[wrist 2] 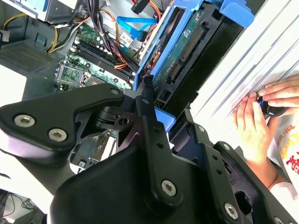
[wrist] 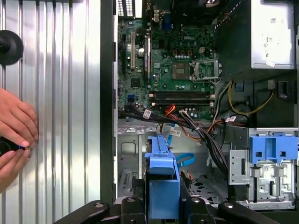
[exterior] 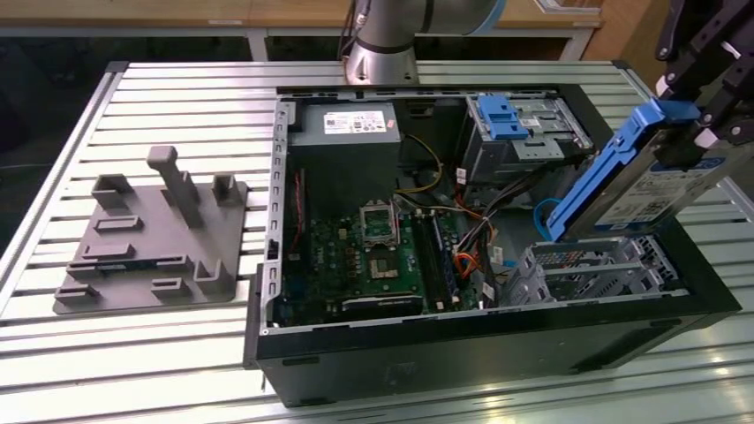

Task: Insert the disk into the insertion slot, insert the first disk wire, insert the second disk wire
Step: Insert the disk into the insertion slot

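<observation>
- Tool [exterior: 695, 143] is clamped on the disk [exterior: 642, 177], fingers against its blue frame. The disk hangs about upright, its lower end just above the slot [exterior: 595, 269] and not in it.
- The slot is a silver perforated cage in the near corner of the case [exterior: 471, 349], on the exterior view's right. The case lies open on the table [exterior: 141, 371].
- Step in hand, by my reading: seating the disk. This calls for lining it up with the cage mouth, squaring both rails with the cage walls, and easing in without force.
- Loose wires [wrist: 201, 133] and a blue cable [wrist: 187, 160] lie near the cage and are a likely snag.
- The exterior view gives the gap over the cage. The second wrist view gives the disk's connector edge [wrist 2: 187, 46].
- Both wrist views show a person's hands [wrist: 14, 130] on the table beside the case, holding something small and dark.
</observation>
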Controlling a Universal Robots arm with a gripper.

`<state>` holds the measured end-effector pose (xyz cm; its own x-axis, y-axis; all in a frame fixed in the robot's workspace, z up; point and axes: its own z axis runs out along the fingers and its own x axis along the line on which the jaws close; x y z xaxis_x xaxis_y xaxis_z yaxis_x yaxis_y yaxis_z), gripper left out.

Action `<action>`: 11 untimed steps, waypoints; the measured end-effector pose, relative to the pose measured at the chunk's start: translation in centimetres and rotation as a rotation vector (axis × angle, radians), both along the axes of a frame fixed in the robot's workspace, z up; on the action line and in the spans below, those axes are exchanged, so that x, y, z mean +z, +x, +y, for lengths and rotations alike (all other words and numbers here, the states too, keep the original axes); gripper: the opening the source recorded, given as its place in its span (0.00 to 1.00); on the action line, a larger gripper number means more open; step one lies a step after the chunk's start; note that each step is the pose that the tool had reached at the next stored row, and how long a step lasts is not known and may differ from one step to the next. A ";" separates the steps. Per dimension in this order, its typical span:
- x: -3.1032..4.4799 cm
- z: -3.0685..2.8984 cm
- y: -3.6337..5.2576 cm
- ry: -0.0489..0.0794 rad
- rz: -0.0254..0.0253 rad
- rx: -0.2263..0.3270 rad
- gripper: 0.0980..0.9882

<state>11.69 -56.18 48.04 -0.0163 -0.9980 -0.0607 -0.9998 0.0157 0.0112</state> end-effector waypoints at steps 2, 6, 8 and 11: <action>-0.12 0.00 0.02 0.000 0.0001 0.000 0.30; -0.37 0.00 0.03 0.000 0.0000 0.000 0.30; -0.49 0.00 0.03 0.000 0.0000 0.000 0.30; -0.62 0.00 0.03 0.000 0.0001 0.000 0.30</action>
<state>11.72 -56.18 47.42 -0.0162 -0.9980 -0.0609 -0.9998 0.0156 0.0112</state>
